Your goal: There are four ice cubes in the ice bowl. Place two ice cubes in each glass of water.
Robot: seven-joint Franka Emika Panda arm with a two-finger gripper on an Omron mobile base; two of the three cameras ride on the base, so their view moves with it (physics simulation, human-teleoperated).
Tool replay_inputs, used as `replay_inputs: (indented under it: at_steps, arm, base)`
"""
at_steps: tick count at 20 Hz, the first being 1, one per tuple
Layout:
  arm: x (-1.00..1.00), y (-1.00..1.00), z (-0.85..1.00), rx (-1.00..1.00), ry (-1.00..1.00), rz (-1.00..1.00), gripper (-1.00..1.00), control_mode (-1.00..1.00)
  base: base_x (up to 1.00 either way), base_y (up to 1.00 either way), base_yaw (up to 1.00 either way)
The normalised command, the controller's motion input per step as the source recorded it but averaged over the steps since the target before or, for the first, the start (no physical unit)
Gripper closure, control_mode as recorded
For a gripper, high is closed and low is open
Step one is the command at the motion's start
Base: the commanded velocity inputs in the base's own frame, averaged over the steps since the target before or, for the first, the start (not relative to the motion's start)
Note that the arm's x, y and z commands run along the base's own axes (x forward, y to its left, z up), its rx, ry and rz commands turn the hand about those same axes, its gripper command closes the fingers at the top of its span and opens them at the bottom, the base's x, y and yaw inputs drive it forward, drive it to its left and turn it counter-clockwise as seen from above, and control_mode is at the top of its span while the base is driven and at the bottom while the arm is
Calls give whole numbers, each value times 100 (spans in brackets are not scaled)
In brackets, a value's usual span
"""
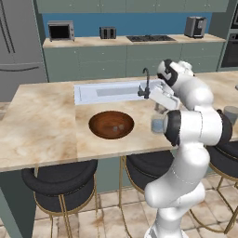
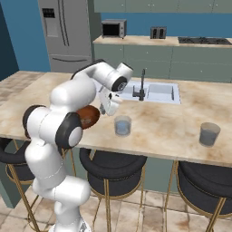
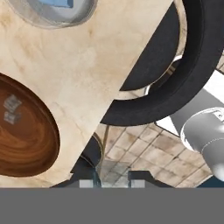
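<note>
Where marble counter [image 1: 42, 125] ends; round wooden ice bowl [image 1: 111, 124]; translucent cubes [image 3: 12, 108].

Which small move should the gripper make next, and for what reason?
Probably carry the gripper over the glass beside the ice bowl and open it there. A pale ice cube seems pinched between its tips, off to the side of that glass, while two cubes lie in the bowl.

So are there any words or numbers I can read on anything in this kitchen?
None can be read.
The fridge has a dark panel on its door, too small and blurred to read.
The microwave, toaster and ice bowl show no writing.
</note>
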Motion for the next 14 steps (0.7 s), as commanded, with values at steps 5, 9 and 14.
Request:
replay_inputs:
  at_steps: [5, 9, 14]
  arm:
    - [0, -66, 1, -12, 0, 11, 100, -100]
    - [0, -36, -8, -14, 0, 11, 100, -100]
    - [7, -8, -16, -15, -1, 7, 100, -100]
  base:
    - [0, 0, 0]
    - [0, 0, 0]
    - [0, 0, 0]
